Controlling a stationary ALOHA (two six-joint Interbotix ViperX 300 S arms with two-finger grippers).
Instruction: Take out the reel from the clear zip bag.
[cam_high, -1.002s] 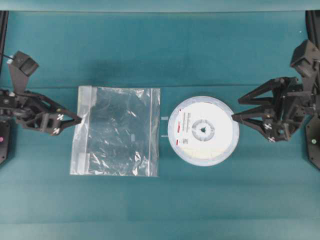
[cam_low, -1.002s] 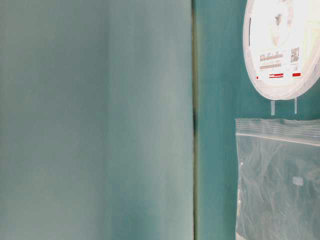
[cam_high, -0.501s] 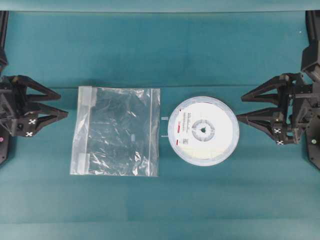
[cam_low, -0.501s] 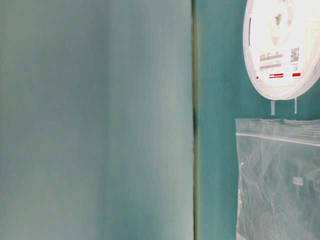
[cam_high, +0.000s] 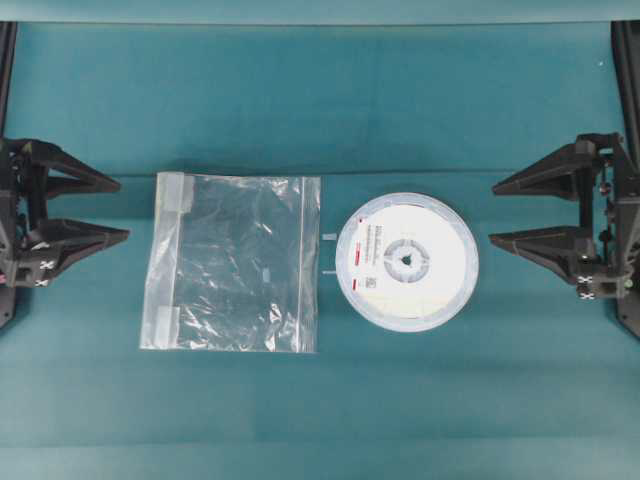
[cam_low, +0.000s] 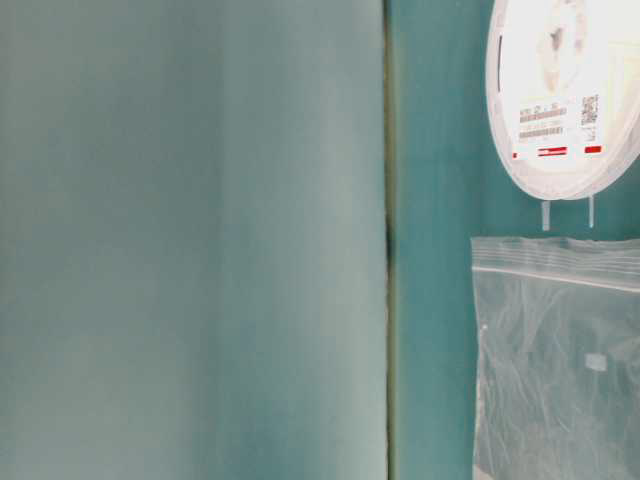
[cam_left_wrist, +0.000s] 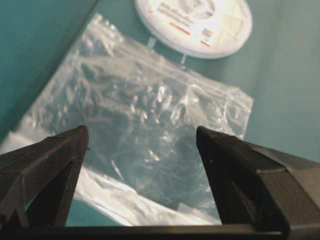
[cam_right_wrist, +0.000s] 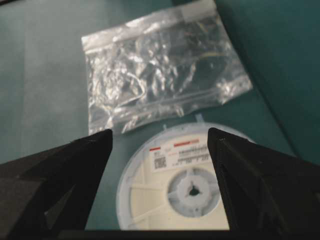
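Presently the reel (cam_high: 407, 261) lies flat outside the clear zip bag (cam_high: 233, 263), just beside its zip edge, mid-tabletop. Left end effector (cam_high: 122, 211) and right end effector (cam_high: 491, 213) stand spread wide, empty, at opposite tabletop edges.

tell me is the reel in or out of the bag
Out. The reel lies bare on the mat just right of the bag, a gap between them; the bag looks flat and empty.
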